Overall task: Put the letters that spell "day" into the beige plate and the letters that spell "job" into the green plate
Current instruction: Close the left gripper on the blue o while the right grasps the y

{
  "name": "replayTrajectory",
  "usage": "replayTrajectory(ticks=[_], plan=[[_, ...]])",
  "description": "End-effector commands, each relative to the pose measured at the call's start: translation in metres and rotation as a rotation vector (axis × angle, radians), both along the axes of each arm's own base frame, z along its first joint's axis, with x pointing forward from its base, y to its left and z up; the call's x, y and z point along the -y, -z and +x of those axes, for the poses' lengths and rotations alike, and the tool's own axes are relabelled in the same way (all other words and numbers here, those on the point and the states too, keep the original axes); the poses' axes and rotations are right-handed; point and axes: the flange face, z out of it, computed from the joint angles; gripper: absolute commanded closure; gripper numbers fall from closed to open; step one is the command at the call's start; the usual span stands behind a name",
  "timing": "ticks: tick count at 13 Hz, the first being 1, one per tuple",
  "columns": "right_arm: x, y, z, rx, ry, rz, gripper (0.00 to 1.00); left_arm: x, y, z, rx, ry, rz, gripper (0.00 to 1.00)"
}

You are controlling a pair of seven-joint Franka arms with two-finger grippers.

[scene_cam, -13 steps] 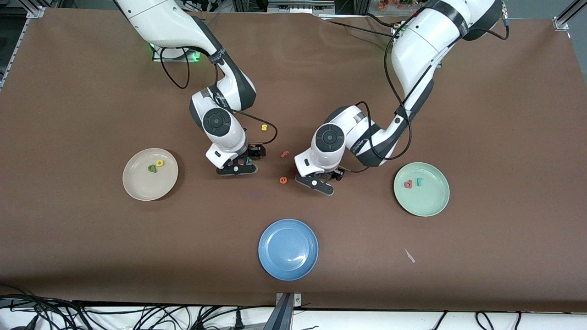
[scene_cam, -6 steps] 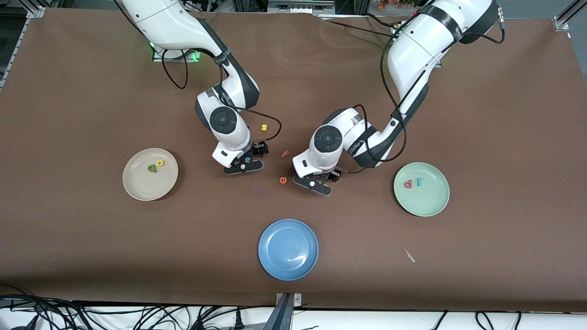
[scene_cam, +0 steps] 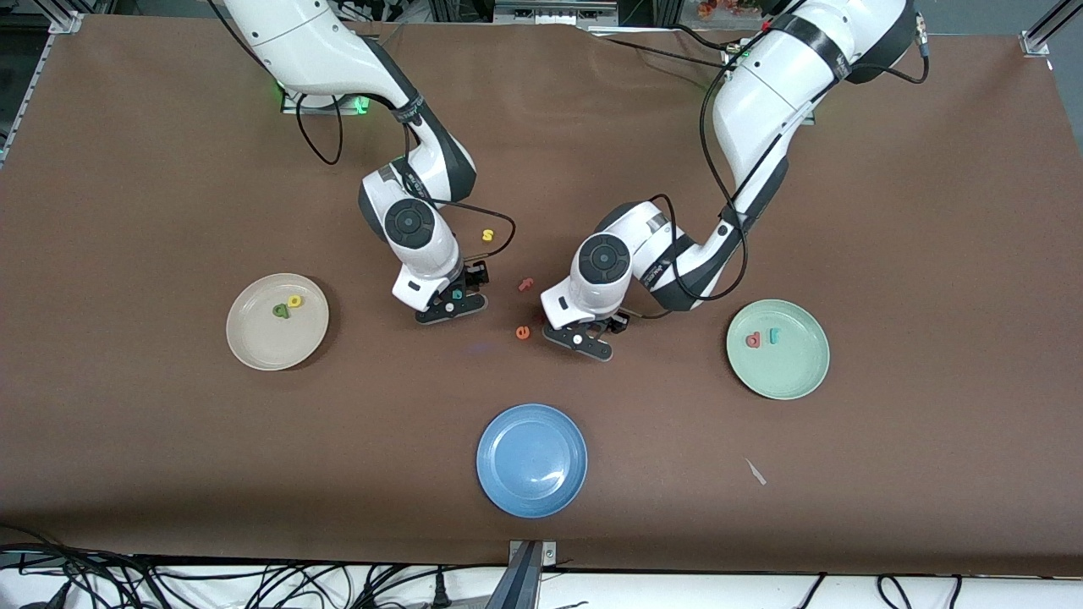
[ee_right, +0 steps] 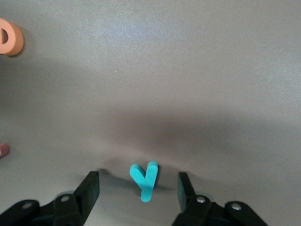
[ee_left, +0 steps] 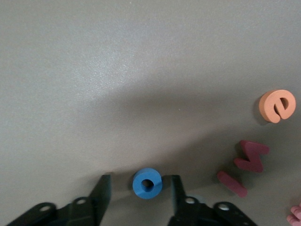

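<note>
The teal y (ee_right: 146, 181) lies on the table between the fingers of my right gripper (ee_right: 137, 184), which is open with a gap on each side; the y (scene_cam: 458, 294) also shows under the right gripper (scene_cam: 448, 306) in the front view. The blue o (ee_left: 147, 183) lies flat between the fingers of my open left gripper (ee_left: 139, 182), touching neither. In the front view the left gripper (scene_cam: 582, 335) covers it. The beige plate (scene_cam: 262, 347) holds the green a (scene_cam: 280, 310) and yellow d (scene_cam: 294, 300). The green plate (scene_cam: 787, 376) holds the pinkish-red b (scene_cam: 753, 340) and teal j (scene_cam: 772, 336).
An orange e (scene_cam: 523, 332) lies close beside the left gripper, a pink f (scene_cam: 525, 284) between the two grippers, and a yellow s (scene_cam: 487, 235) farther from the front camera. Dark red pieces (ee_left: 251, 156) lie near the o. A blue plate (scene_cam: 531, 459) sits nearer the front camera.
Both grippers have settled lower over their letters with small sideways shifts, and both pairs of jaws have narrowed around the y and the o.
</note>
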Motion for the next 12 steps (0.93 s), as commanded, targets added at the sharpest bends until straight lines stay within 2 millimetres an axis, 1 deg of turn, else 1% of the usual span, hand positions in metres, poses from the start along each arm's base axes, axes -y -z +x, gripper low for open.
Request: replayTrajectory(ticks=[1, 2, 4, 5, 6, 7, 8, 9, 10, 11, 12], plan=[[0.004, -0.001, -0.001, 0.011, -0.024, 0.0, 0.33, 0.001, -0.002, 0.001, 0.031, 0.002, 0.027, 0.72], [0.002, -0.002, -0.001, 0.012, -0.027, 0.001, 0.36, 0.002, -0.001, 0.0, 0.031, 0.001, 0.027, 0.81], [0.004, -0.001, -0.001, 0.012, -0.053, 0.001, 0.42, 0.0, 0.0, 0.0, 0.027, -0.002, 0.03, 0.89], [0.004, -0.001, -0.001, 0.012, -0.053, 0.001, 0.46, -0.01, -0.005, 0.006, 0.025, -0.013, 0.049, 0.96], [0.003, -0.002, 0.0, 0.013, -0.053, 0.002, 0.49, -0.022, -0.024, 0.012, 0.017, -0.017, 0.085, 0.96], [0.003, -0.002, 0.0, 0.013, -0.053, 0.002, 0.51, -0.038, -0.037, 0.022, 0.0, -0.019, 0.112, 0.96], [0.003, -0.002, 0.0, 0.013, -0.055, 0.002, 0.53, -0.049, -0.053, 0.03, 0.008, -0.002, 0.112, 0.96], [0.003, -0.002, 0.0, 0.013, -0.055, 0.002, 0.56, -0.066, -0.059, 0.039, -0.011, -0.018, 0.111, 0.96], [0.003, -0.002, 0.0, 0.013, -0.053, 0.002, 0.58, -0.083, -0.07, 0.045, -0.026, -0.022, 0.132, 0.96], [0.003, -0.002, 0.0, 0.013, -0.055, 0.002, 0.6, -0.088, -0.079, 0.045, -0.038, -0.002, 0.145, 0.99], [0.004, 0.002, -0.001, 0.009, -0.055, 0.0, 0.62, -0.1, -0.089, 0.047, -0.048, -0.001, 0.167, 0.99]])
